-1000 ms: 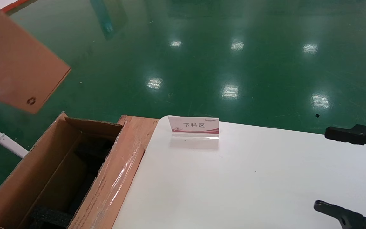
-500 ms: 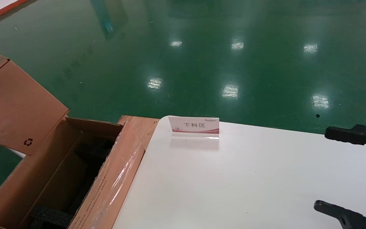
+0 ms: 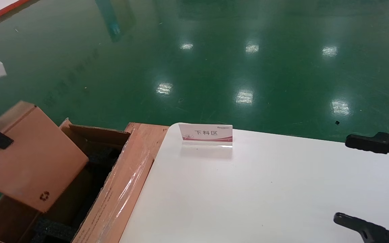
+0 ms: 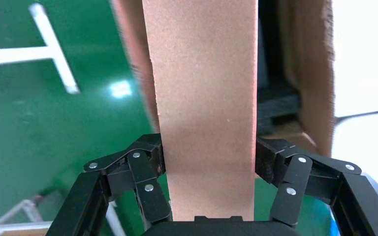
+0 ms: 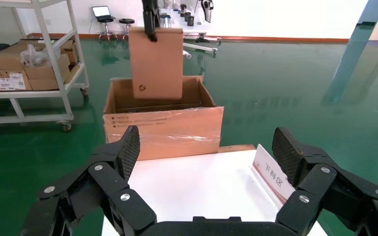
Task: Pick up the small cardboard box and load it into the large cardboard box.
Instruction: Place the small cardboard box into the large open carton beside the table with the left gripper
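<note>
Lowered since a moment ago, the small cardboard box [image 3: 29,157] now hangs tilted over the open large cardboard box [image 3: 120,189], its bottom corner dipping inside. The left claw [image 4: 207,162] clamps its upper edge. The right claw [image 5: 204,152] is spread wide, empty, above the white bench [image 3: 265,192].

The large cardboard box [image 3: 79,189] stands on the floor [image 3: 248,60] against the bench's [image 3: 265,192] left edge. The small cardboard box [image 3: 29,158], tilted, hangs over its open top in the left gripper [image 4: 207,164]. A sign stand [image 3: 206,135] sits near the bench's far edge, and the right gripper [image 3: 366,184] hovers over its right end.
</note>
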{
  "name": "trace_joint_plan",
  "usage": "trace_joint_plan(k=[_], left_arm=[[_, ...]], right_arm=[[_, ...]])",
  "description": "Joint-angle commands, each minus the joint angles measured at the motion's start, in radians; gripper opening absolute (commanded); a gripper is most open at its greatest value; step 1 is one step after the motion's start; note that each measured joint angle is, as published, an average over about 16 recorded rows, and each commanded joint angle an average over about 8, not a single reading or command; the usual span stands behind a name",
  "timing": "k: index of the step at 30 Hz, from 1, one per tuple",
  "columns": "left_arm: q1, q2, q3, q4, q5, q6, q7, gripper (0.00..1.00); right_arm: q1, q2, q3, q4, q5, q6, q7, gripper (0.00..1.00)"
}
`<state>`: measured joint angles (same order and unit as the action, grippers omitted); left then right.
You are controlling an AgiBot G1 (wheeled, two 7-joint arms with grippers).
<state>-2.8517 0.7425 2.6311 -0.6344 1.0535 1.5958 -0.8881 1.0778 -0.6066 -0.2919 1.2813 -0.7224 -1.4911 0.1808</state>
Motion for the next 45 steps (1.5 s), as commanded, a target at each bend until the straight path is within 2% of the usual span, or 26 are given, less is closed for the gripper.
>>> trace_joint_plan(k=[1, 9, 21, 29, 45], left_arm=[[0.005, 0.006, 0.041, -0.018, -0.045, -0.003, -0.024, 0.00], [0.069, 0.015, 0.091, 0.027, -0.104, -0.032, -0.031, 0.00], [0.238, 0.051, 0.073, 0.156, -0.138, -0.110, -0.008, 0.00], [0.338, 0.077, 0.073, 0.229, -0.143, -0.115, -0.004, 0.00], [0.466, 0.076, 0.080, 0.300, -0.144, -0.132, -0.017, 0.00]], right_arm=[[0.000, 0.000, 0.000, 0.000, 0.000, 0.000, 0.000, 1.00], [0.000, 0.000, -0.001, 0.000, 0.000, 0.000, 0.000, 1.00], [0.000, 0.001, -0.001, 0.000, 0.001, 0.001, -0.001, 1.00], [0.000, 0.001, -0.002, 0.000, 0.001, 0.001, -0.001, 1.00], [0.001, 0.001, -0.003, 0.000, 0.002, 0.001, -0.001, 1.00]])
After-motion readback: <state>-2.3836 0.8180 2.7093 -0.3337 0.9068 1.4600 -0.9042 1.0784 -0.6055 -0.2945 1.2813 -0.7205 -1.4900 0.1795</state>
